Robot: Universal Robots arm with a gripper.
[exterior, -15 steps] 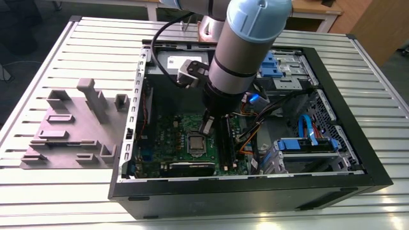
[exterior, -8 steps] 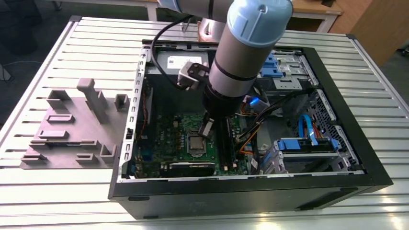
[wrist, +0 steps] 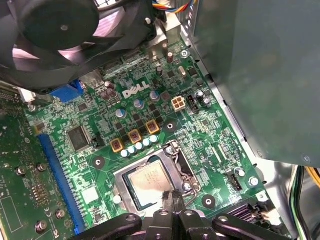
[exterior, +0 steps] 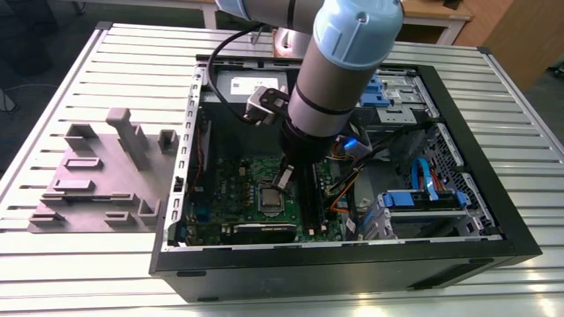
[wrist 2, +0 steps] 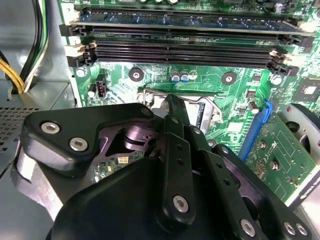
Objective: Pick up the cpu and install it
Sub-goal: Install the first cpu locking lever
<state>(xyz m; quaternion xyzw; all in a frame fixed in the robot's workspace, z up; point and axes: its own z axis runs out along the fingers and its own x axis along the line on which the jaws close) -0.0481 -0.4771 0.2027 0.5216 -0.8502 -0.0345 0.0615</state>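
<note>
Black claw links fill the near part of both wrist views, and the claw (wrist: 172,196) points down at the green motherboard (wrist: 200,135). Its two thin fingertips (wrist: 176,194) sit close together, almost touching, and they hold nothing. Right in front of the tips lies the cpu (wrist: 149,181), a small silvery square. It rests flat inside the metal socket frame (wrist: 181,161), which lies flat around it. The tips hang just at the edge of the frame, very near the cpu, but I cannot tell if they touch it.

Past the cpu from the claw, little gold squares and round caps (wrist: 134,142) stand in a row on the board. A big black fan (wrist: 75,35) sits further off. In the second wrist view, long black memory slots (wrist 2: 180,50) lie beyond the claw, with yellow wires (wrist 2: 12,80) off to one side.

In the exterior view, the arm (exterior: 339,72) reaches down into the open computer case (exterior: 335,264), and the claw (exterior: 282,181) hovers just above the socket (exterior: 269,199). The case rests on a ribbed metal bench (exterior: 97,264). A grey holder tray (exterior: 97,178) sits on the bench outside the case.
</note>
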